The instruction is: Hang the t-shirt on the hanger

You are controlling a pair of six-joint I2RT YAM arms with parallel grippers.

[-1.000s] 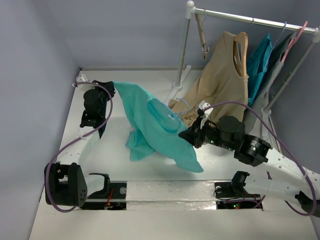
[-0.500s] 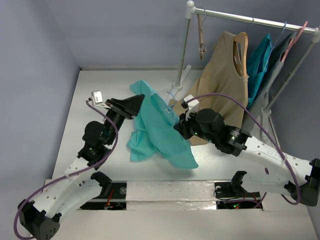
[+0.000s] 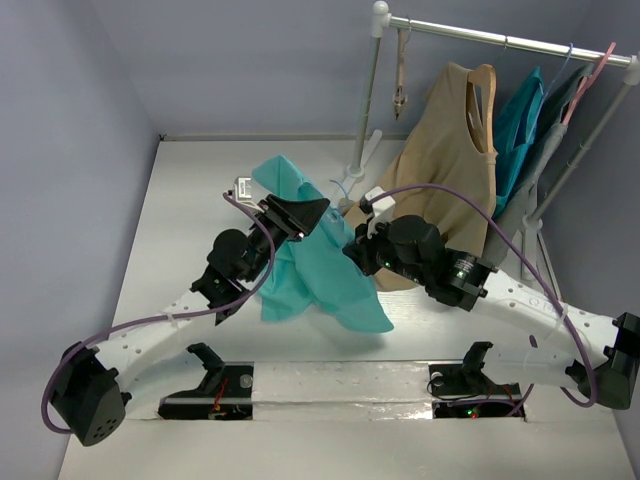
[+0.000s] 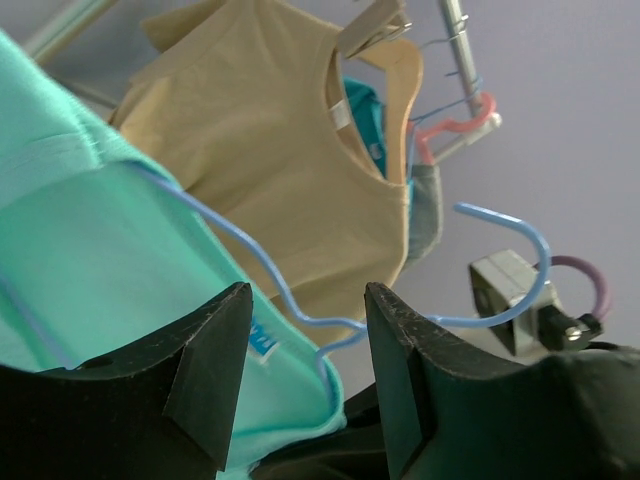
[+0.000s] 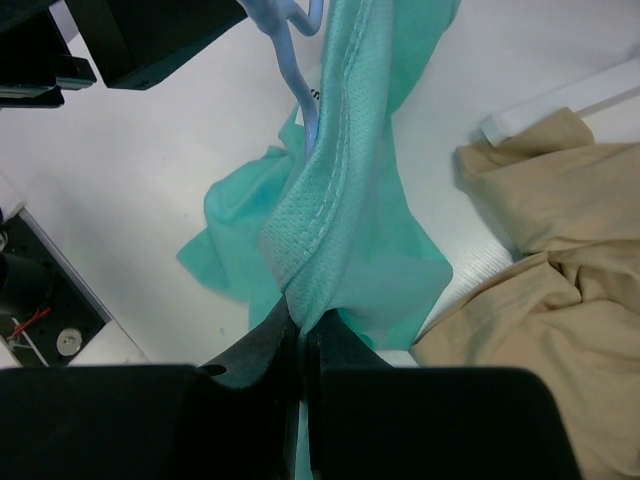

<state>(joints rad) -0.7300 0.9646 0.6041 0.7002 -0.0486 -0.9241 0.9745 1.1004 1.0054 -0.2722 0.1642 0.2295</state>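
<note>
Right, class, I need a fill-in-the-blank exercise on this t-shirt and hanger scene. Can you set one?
1. The right gripper is ____ on the t-shirt.
2. The left gripper has its jaws ____, with nothing pinched.
3. The thin hanger is light ____.
4. The sleeveless top on the rail is coloured ____.
Missing words: shut; open; blue; tan.
</note>
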